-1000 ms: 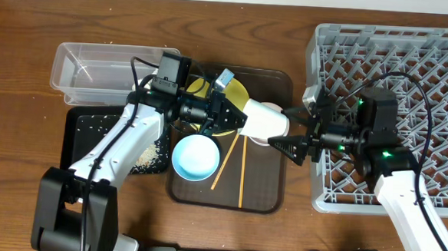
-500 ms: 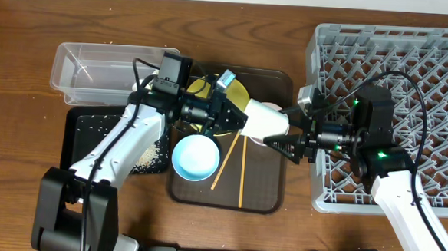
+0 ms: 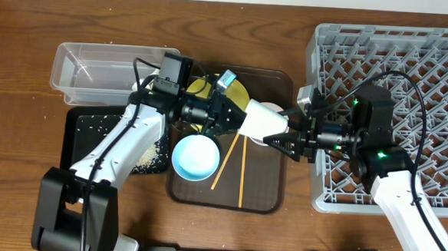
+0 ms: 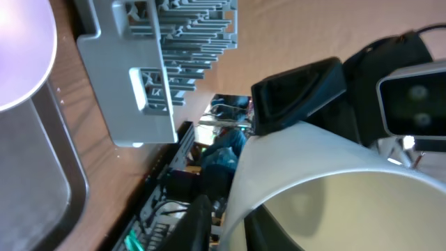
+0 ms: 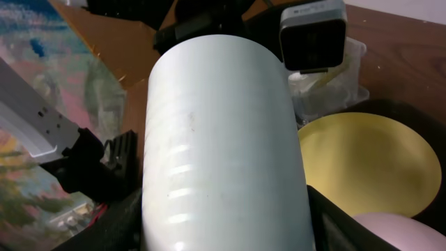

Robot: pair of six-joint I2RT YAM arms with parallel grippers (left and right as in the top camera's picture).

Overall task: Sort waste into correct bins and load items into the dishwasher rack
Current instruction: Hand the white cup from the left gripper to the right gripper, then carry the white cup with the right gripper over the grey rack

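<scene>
the grey rack (image 3: 411,74) stands behind the right gripper (image 3: 280,129); the brown tray (image 3: 263,181) lies under both sets of jaws; the blue bowl (image 3: 195,156) sits on it near the left gripper (image 3: 237,121), which is letting go of the pale cup's rim; the cup's base lies between the right jaws, and whether they press it i cannot tell

Left hand (image 3: 236,121) opening, right hand (image 3: 283,136) opposite, both arms inward.
</scene>
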